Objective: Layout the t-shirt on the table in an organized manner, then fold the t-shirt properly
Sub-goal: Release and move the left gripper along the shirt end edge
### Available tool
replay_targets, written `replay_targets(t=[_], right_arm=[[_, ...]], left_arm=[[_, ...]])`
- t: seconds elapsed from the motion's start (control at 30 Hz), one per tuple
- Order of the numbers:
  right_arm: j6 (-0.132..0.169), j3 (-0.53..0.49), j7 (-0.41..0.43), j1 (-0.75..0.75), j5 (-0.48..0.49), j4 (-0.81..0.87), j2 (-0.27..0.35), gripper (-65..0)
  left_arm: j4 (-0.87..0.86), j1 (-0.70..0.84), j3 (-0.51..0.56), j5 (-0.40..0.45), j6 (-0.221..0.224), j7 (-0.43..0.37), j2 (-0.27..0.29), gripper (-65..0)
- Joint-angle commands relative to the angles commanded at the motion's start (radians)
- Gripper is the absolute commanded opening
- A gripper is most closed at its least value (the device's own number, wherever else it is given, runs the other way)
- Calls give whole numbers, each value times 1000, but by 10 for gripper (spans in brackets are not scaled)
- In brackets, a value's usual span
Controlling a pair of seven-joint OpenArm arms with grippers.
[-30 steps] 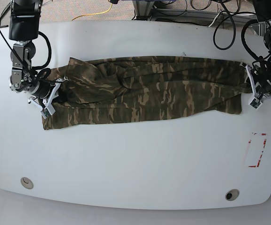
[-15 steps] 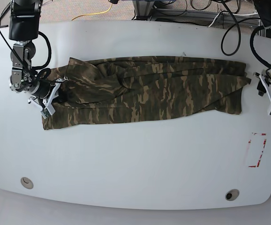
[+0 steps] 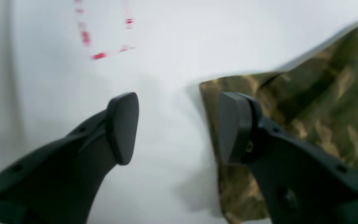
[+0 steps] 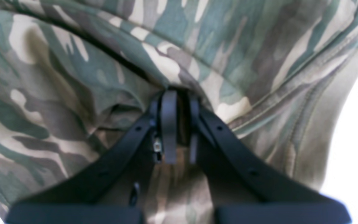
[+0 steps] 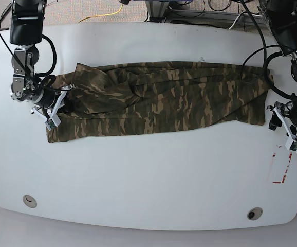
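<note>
The right tool (image 4: 176, 130) is clamped on the t-shirt (image 5: 164, 98). The left tool (image 3: 179, 127) stands apart, straddling its corner edge on the surface (image 5: 148, 175).

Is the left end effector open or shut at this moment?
Open: the left end effector shows bare table between its fingers, beside the t-shirt.

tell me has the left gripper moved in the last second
Yes. In the base view the left gripper has dropped down the picture from beside the t-shirt edge toward the red tape rectangle, jaws open.
</note>
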Motion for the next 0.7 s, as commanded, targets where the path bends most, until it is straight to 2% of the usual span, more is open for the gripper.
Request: replay_targets(t=[0.2, 0.7], right_arm=[[0, 0, 0, 0, 2, 0, -2, -602], [0, 2, 0, 0, 2, 0, -2, -602]], left_arm=[[-83, 6, 63, 0, 0, -75, 8, -275], [-279, -2, 87, 0, 0, -195, 9, -276]])
